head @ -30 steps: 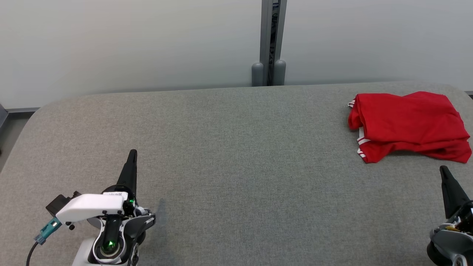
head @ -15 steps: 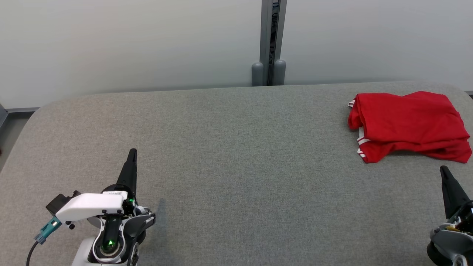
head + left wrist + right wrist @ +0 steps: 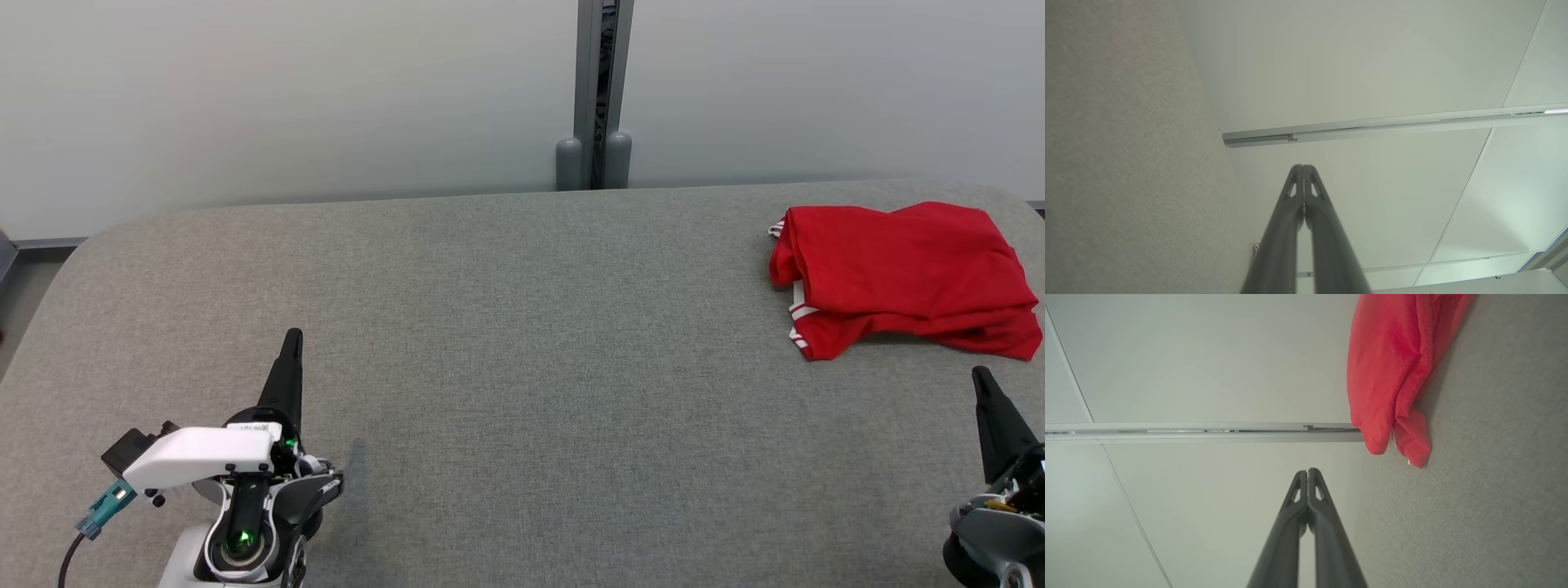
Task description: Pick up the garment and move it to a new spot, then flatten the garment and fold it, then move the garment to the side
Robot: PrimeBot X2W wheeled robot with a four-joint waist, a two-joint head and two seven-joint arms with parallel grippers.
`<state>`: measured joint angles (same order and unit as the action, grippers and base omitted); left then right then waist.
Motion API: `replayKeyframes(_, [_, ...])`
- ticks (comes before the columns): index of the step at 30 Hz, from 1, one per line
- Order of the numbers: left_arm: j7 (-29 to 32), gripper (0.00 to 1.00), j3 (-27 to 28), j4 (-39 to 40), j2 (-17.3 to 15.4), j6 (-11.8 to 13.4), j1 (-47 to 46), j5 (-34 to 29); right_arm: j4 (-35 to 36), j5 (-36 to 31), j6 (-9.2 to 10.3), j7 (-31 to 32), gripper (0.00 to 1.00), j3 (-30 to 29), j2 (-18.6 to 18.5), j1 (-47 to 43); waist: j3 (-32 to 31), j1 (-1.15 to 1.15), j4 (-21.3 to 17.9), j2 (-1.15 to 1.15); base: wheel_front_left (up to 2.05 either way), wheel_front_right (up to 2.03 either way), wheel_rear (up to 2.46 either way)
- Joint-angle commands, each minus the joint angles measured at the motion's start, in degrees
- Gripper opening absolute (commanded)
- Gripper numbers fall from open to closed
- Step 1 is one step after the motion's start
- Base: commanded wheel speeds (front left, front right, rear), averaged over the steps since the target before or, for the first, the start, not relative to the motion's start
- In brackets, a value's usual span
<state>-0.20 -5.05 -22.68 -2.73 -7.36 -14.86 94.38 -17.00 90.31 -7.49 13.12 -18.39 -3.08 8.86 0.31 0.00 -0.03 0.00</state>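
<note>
Garment, red and folded, lies at the far right corner of the surface. Left claw and right claw, near the front edge, are both pressed together, empty.

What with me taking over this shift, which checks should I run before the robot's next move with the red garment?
1. Left pincer empty: ok, its fingers are shut together on nothing.
2. Right pincer empty: ok, it is shut on nothing.
3. Red garment folded: ok, it lies in stacked layers with slightly uneven edges.
4. Garment off to the side: ok, it sits at the far right of the table.
5. Garment free of both pincers: ok, the right one is nearer but apart from it.
6. Garment fully on the table: cannot tell, its right end reaches the edge of the head view.
</note>
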Motion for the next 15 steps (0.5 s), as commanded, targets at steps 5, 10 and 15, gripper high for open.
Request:
replayKeyframes(5, [0.1, 0.0, 0.1, 0.0, -0.3, -0.4, -1.0, 0.2, 0.1, 0.3, -0.01, 0.4, 0.0, -0.3, -0.1, 0.3, 0.0, 0.0, 0.0, 0.0, 0.0, 0.0, 0.0])
replayKeyframes(10, [0.1, 0.0, 0.1, 0.0, -0.3, -0.4, -1.0, 0.2, 0.1, 0.3, 0.0, 0.4, 0.0, -0.3, -0.1, 0.4, 0.0, 0.0, 0.0, 0.0, 0.0, 0.0, 0.0])
replayKeyframes(15, [0.1, 0.0, 0.1, 0.1, -0.3, -0.4, -1.0, 0.2, 0.1, 0.3, 0.0, 0.4, 0.0, -0.3, -0.1, 0.4, 0.0, 0.0, 0.0, 0.0, 0.0, 0.0, 0.0])
